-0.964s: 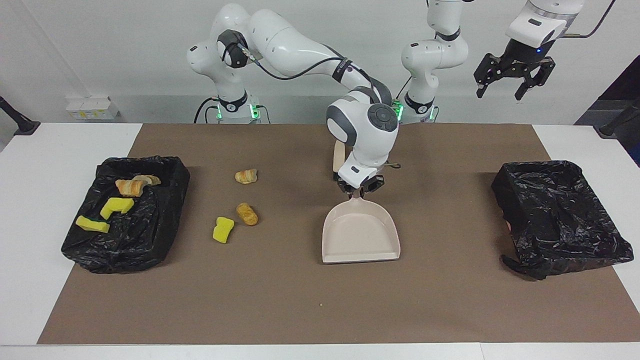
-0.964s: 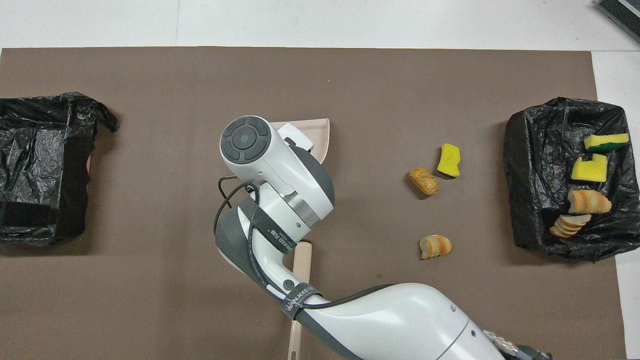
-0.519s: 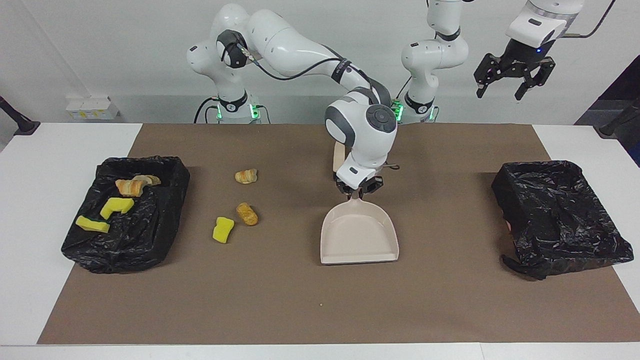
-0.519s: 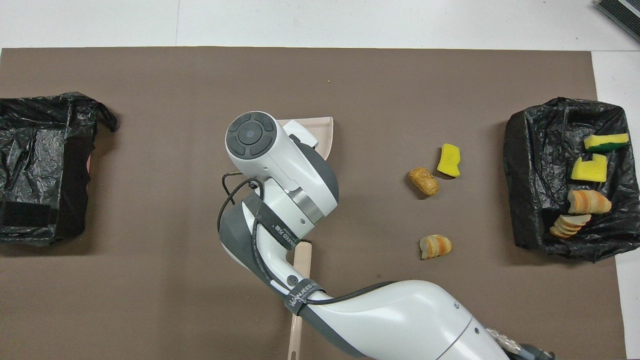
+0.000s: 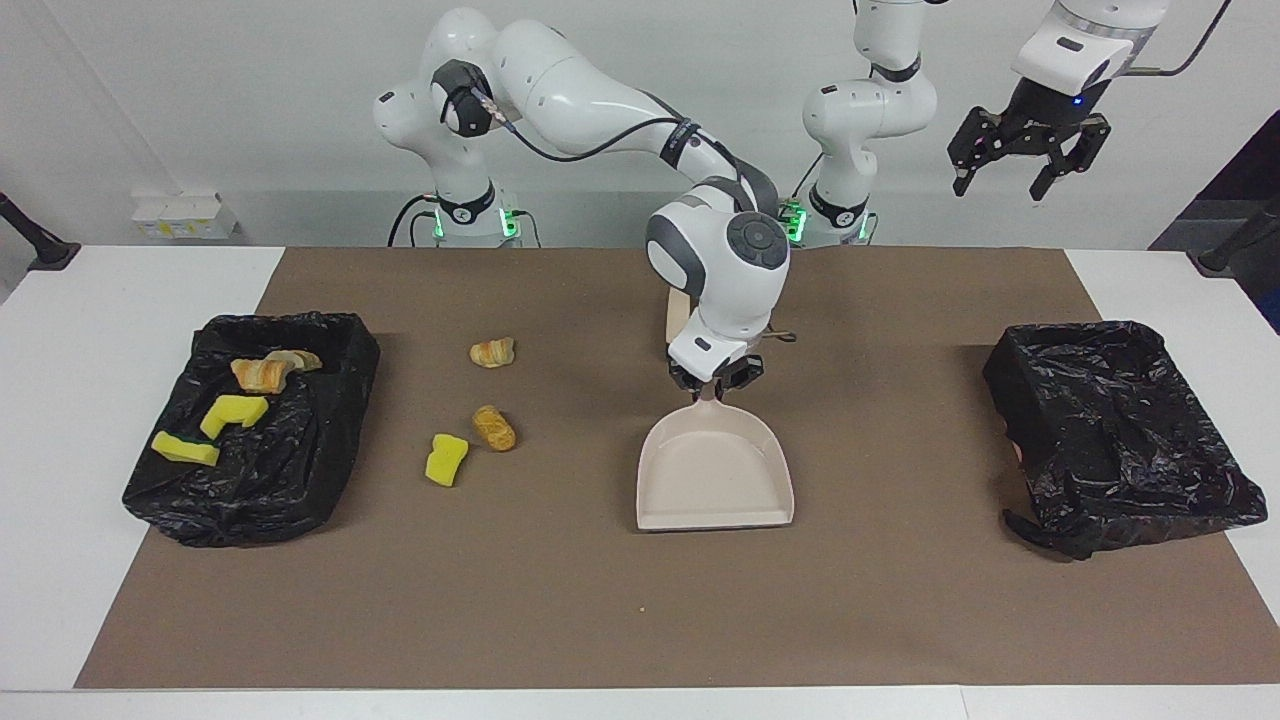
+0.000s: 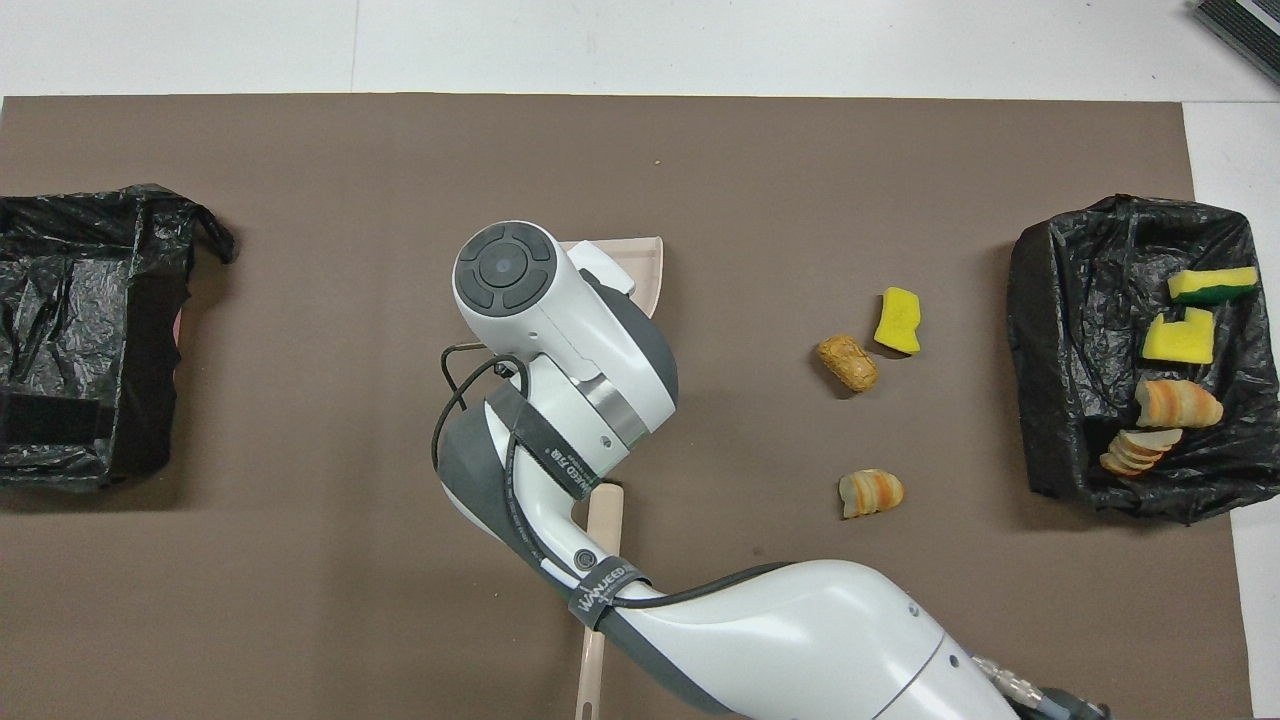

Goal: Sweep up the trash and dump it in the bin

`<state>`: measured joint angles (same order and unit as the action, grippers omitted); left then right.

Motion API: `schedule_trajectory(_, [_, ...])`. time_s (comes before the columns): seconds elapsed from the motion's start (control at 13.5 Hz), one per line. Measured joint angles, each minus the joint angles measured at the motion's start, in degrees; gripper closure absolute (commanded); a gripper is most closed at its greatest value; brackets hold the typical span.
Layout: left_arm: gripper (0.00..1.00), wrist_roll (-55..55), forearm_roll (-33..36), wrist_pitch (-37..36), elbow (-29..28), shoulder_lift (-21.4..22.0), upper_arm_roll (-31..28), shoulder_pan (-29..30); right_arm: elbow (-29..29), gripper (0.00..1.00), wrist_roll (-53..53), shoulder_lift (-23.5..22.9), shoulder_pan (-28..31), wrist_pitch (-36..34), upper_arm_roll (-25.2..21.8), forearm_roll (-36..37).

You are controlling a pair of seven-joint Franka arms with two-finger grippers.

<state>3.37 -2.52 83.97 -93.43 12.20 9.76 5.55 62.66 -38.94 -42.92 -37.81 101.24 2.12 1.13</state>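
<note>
My right gripper (image 5: 712, 378) is shut on the handle of the beige dustpan (image 5: 715, 480), which lies flat on the brown mat; in the overhead view my arm hides most of the dustpan (image 6: 648, 272). Three pieces of trash lie loose on the mat toward the right arm's end: a bread chunk (image 5: 492, 352), a second bread chunk (image 5: 494, 427) and a yellow sponge piece (image 5: 446, 459). They also show in the overhead view (image 6: 871, 492) (image 6: 848, 362) (image 6: 898, 320). Several more pieces lie in the black-lined bin (image 5: 300, 470) (image 6: 1060, 380) at that end. My left gripper (image 5: 1000, 185) is open and waits high over the left arm's end.
A second black-lined bin (image 5: 1120, 430) (image 6: 80, 330) stands empty at the left arm's end of the table. The beige brush handle (image 5: 677, 310) (image 6: 603, 540) lies on the mat nearer to the robots than the dustpan, partly under my right arm.
My right gripper has slid the dustpan slightly toward the right arm's end, toward the loose trash. The left arm has not moved.
</note>
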Motion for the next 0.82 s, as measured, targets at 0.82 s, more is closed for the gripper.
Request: schedule_trajectory(0.82, [0.00,0.0,0.0,0.4,-0.1,0.0,0.0,0.0,1.0,0.37,-0.1,3.8,0.5,-0.5,0.0,-0.9])
